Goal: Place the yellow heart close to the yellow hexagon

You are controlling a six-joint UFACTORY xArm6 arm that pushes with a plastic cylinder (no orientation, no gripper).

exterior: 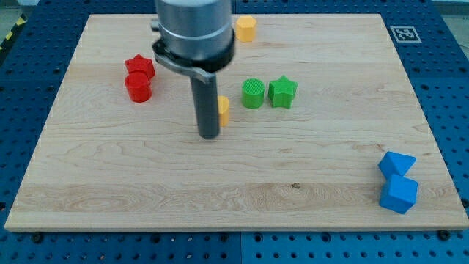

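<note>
The yellow hexagon [245,28] sits near the view's top, just right of the arm's body. The yellow heart [223,109] is mostly hidden behind my rod; only its right edge shows. My tip [209,135] rests on the board touching or just at the heart's lower left side. The heart lies well below the hexagon, about a third of the board's depth away.
A red star [140,66] and a red cylinder [138,87] sit together at the left. A green cylinder [253,93] and a green star [282,92] sit right of the heart. Two blue blocks [398,184] lie at the lower right near the board's edge [234,232].
</note>
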